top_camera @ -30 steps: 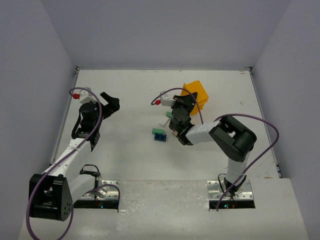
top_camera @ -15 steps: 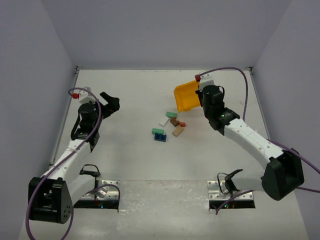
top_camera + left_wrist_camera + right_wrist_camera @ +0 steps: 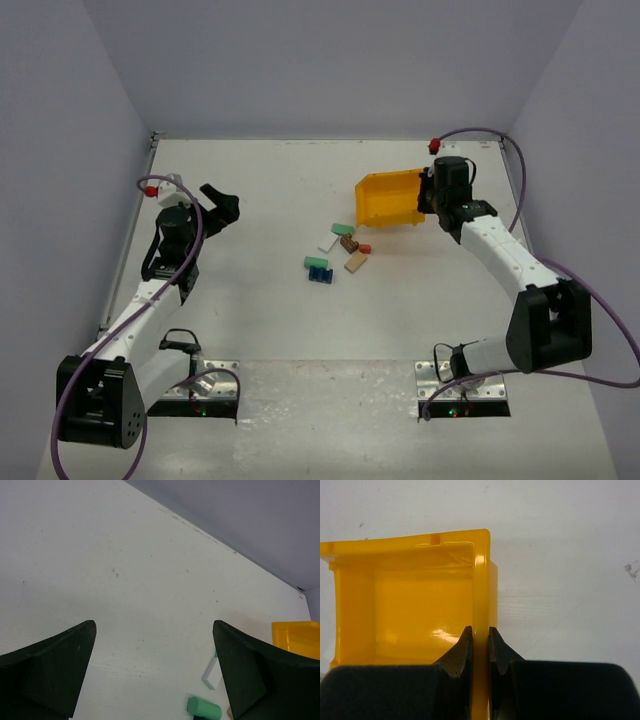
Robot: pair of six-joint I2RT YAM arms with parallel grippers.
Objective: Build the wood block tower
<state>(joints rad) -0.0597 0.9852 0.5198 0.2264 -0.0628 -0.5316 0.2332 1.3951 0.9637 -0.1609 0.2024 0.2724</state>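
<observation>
Top external: blocks (image 3: 338, 252) lie clustered on the table (image 3: 260, 180), left of the right end effector (image 3: 424, 198) clamped on the bin (image 3: 385, 203) wall; left end effector (image 3: 225, 207), wide open, empty, sits well apart.

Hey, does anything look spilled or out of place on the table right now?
Yes. The wooden blocks lie scattered in a loose cluster on the table, none stacked. Beside them the yellow bin is empty, its side wall pinched in the right gripper.
</observation>
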